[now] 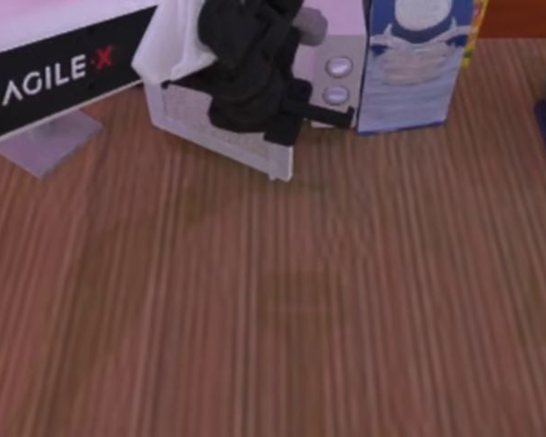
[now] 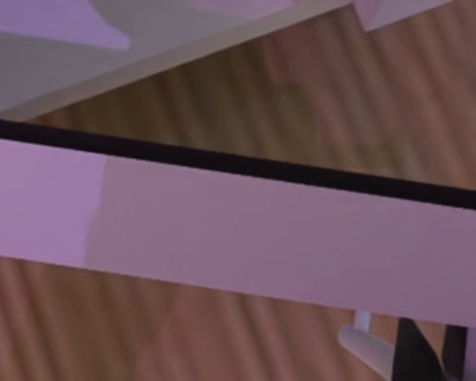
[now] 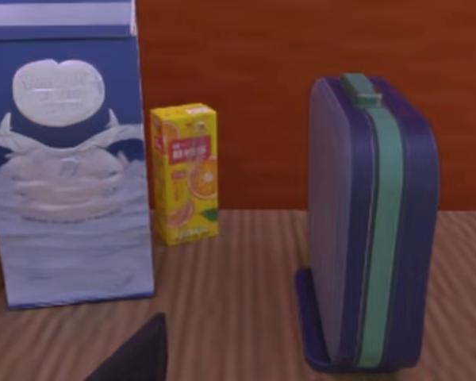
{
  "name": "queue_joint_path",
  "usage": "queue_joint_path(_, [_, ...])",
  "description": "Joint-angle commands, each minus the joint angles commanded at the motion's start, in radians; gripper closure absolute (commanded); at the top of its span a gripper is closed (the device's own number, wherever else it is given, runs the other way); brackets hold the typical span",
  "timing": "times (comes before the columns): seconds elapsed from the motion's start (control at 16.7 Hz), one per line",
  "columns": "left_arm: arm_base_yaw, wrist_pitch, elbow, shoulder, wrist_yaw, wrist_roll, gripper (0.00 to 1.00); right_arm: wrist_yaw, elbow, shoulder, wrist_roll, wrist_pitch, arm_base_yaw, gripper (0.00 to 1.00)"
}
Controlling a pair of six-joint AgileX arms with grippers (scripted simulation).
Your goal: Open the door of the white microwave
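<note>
- The boxy white microwave [image 1: 332, 55] with two silver knobs sits at the table's far edge.
- Its flat white mesh-windowed door [image 1: 220, 137] stands swung partly open.
- The left gripper [image 1: 287, 123] is at the door's free edge; grip hidden, cannot tell.

The microwave [image 1: 255, 82] sits at the table's [image 1: 273, 309] far edge, at twelve o'clock from its middle. Its door [image 1: 220, 137] stands swung out toward seven o'clock. The left arm [image 1: 250, 64] lies over the microwave and door. A carton [image 1: 409, 68] stands touching the microwave at its three o'clock. Behind the carton is a juice box [image 3: 184, 173], and at the carton's three o'clock, well apart, stands a case [image 3: 370, 226].
</note>
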Motion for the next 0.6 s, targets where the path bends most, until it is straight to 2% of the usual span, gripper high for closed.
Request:
queue_joint_path(0.42, [0.034, 0.040, -0.102, -0.079, 0.058, 0.116, 1.00, 0.000, 0.000, 0.000, 0.000, 0.000, 0.000, 0.00])
queue_joint_path(0.6, [0.037, 0.042, -0.114, -0.085, 0.064, 0.128, 1.00, 0.000, 0.000, 0.000, 0.000, 0.000, 0.000, 0.00])
